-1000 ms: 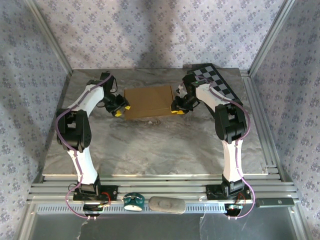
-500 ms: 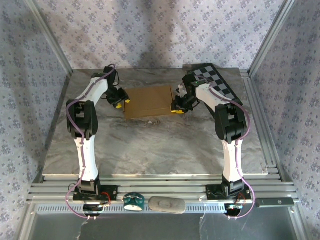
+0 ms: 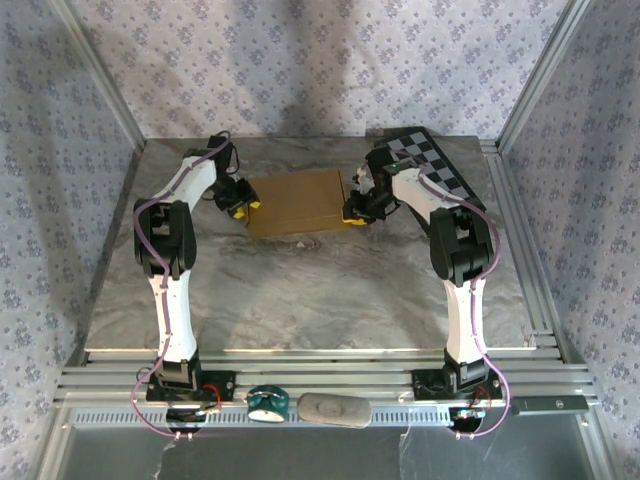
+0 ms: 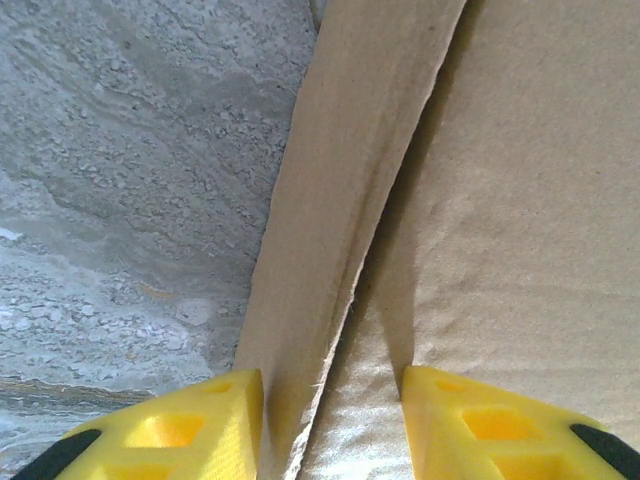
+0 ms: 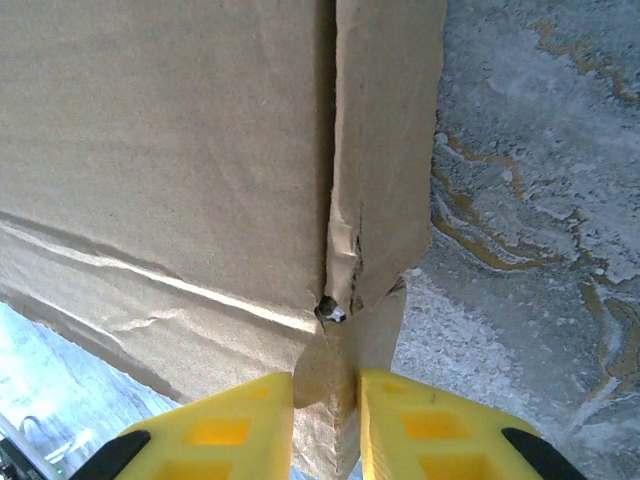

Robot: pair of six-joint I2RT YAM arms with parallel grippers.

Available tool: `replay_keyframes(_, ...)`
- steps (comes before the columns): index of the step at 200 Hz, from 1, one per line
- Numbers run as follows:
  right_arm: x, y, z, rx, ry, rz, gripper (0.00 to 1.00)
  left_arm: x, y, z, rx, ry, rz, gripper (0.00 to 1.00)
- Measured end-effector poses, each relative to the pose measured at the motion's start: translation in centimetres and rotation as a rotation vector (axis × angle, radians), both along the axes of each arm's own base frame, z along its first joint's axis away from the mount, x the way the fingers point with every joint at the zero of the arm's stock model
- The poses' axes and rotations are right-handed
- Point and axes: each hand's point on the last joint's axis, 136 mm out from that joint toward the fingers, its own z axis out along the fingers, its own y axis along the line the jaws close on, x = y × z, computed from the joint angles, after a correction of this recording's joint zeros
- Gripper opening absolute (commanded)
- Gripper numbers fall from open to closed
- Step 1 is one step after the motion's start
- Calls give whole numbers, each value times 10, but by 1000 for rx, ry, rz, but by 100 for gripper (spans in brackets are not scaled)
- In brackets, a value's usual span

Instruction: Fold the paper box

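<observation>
From above, the paper box (image 3: 297, 202) lies far-centre on the worktop (image 3: 300, 300), my left tool (image 3: 243, 207) and right tool (image 3: 354, 214) at its ends, bare worktop nearer me. Left wrist: my fingers (image 4: 190, 435) are spread astride a raised side flap. Right wrist: my tool is pinching the box's torn corner flap.

Brown paper box (image 3: 295, 203) on marbled table (image 3: 300, 300)

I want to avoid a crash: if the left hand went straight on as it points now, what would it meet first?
Likely the paper box: its side flap stands between the open fingers of the left hand, so it would slide along that flap. Depth is unclear.
</observation>
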Motion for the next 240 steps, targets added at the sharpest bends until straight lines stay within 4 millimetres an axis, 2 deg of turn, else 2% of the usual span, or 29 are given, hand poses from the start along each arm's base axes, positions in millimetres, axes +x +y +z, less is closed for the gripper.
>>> replay_keyframes(91, 5, -1, -7, 8, -49, 8, 20, -2, -1, 0, -13, 14, -1, 40)
replay_keyframes(177, 11, -3, -4, 36, -257, 49, 23, -6, -1, -1, -31, 57, 2, 38)
replay_keyframes(240, 18, -13, 2, -24, -389, 53, 24, -7, -2, -1, -38, 76, -11, 38)
